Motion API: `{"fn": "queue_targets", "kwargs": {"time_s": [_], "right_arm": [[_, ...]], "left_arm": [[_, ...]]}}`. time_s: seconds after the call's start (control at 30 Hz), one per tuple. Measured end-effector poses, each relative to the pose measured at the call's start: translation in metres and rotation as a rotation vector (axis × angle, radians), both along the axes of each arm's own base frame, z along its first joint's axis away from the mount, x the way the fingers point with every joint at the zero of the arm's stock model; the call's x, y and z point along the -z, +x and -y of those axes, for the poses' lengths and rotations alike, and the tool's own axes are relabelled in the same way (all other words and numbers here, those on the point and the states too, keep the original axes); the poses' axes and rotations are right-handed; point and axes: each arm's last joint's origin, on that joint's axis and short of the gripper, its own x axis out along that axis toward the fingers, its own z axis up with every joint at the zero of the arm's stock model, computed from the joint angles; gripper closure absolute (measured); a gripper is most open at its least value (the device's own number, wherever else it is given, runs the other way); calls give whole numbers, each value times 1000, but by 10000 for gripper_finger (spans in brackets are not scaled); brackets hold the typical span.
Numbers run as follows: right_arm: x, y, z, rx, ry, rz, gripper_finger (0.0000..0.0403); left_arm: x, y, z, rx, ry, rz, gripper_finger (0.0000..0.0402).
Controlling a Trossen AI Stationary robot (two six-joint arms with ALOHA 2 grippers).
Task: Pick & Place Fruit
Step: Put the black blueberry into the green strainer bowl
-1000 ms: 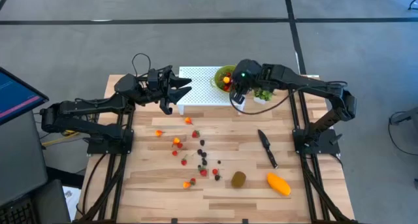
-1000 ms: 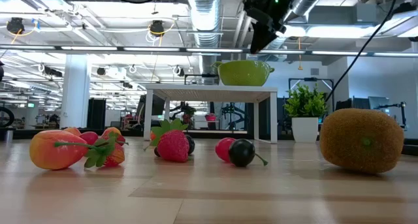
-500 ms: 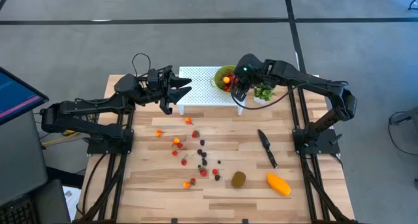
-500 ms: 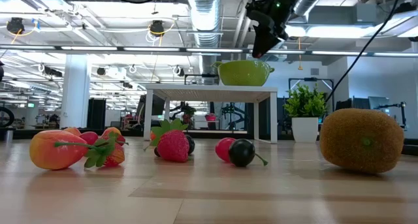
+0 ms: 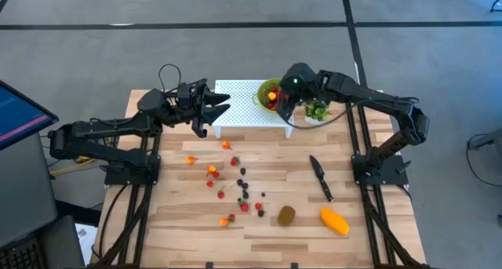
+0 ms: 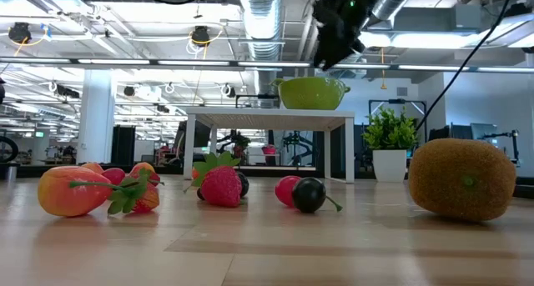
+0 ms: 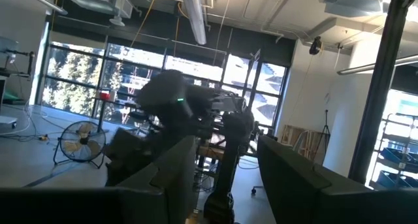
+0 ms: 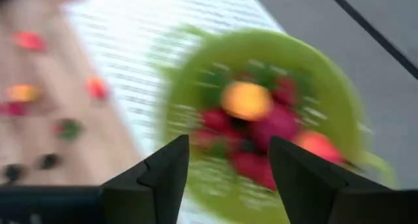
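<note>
Small red, orange and dark fruit pieces (image 5: 235, 187) lie scattered mid-tabletop (image 5: 267, 230); more fill the lime-green plastic bowl (image 8: 261, 119) on a white perforated stand (image 5: 239, 96). The right end effector (image 8: 225, 165) hovers over it, released. The left end effector (image 5: 216, 108) waits beside the stand, parted.

The right arm reaches from the table's right edge toward the far edge, its right gripper (image 5: 280, 104) raised high, fingers (image 8: 160, 172) spread apart with nothing between them. The left arm stretches from the left edge toward the far middle (wrist level), left gripper (image 5: 213, 110) fingers (image 7: 287, 178) parted and empty.
</note>
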Motion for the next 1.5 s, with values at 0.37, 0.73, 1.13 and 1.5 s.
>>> {"fn": "queue_targets", "kwargs": {"time_s": [0.37, 0.73, 1.13, 1.5], "right_arm": [[-9, 26, -74, -243, -17, 75, 228], [0, 38, -168, -432, 83, 90, 258], [66, 64, -241, -587, 106, -114, 270], [140, 88, -258, -533, 134, -303, 270]], "left_arm": [[0, 0, 0, 0, 0, 0, 243], [0, 0, 0, 0, 0, 0, 243], [0, 0, 0, 0, 0, -1, 243], [0, 0, 0, 0, 0, 0, 243]]}}
